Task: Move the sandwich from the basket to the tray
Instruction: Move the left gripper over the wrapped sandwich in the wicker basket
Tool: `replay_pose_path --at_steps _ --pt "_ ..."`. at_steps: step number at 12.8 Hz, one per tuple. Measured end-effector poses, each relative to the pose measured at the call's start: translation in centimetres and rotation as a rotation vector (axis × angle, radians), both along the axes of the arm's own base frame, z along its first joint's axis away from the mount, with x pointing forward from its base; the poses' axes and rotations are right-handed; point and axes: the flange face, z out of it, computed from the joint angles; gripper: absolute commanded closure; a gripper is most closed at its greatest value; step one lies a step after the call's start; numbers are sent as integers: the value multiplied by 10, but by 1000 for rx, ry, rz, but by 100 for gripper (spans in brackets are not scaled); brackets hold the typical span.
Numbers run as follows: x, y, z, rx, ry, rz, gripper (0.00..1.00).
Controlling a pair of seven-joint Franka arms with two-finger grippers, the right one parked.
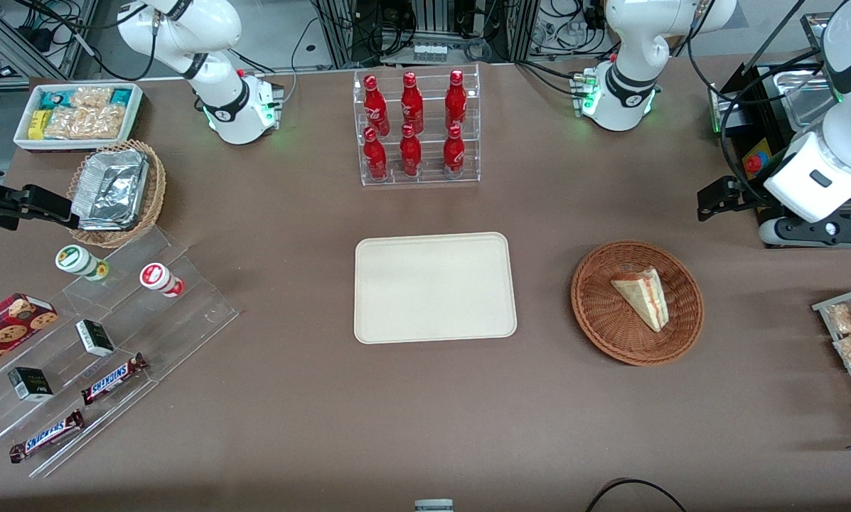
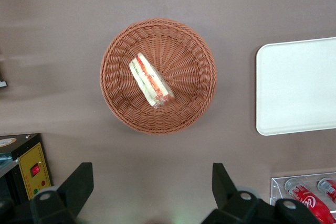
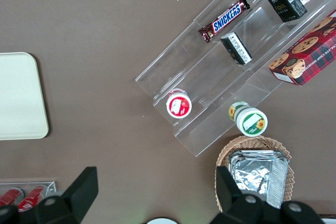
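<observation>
Going across the front view from the parked arm's end, the tray [image 1: 435, 288] lies bare in the middle of the table, nearer the camera than the rack of red bottles [image 1: 414, 128]. Well apart from it, toward the working arm's end, sits the basket [image 1: 637, 302], and the sandwich [image 1: 643, 297] lies in it near its middle, on its side with the red, yellow and green filling edge showing. Last comes the gripper [image 1: 713, 203], held high over the table, farther from the camera than the basket and off toward the working arm's end, not over it; in the wrist view the gripper [image 2: 149, 187] has its two fingers [image 2: 79, 182] spread wide with nothing between them, and the basket [image 2: 121, 61], the sandwich [image 2: 151, 80] and a corner of the tray [image 2: 294, 85] all show below. By my reading the task stands at its very first step, the approach: nothing is grasped and the sandwich is untouched. The next move probably calls for bringing the gripper over the basket's middle, turning the wrist so the fingers straddle the wedge across its flat bread faces and not along its length, then coming down inside the rim without catching the wicker. The bread looks soft, so a light squeeze seems wise.
</observation>
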Motion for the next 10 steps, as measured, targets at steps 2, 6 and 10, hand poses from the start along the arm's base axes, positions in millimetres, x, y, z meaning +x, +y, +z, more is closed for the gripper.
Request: replay_pose_path --at_steps 2,6,10 --pt "-2 0 2 1 10 0 0" --pt "7 1 -35 24 88 -2 0" --pt "25 0 -113 27 105 -2 0"
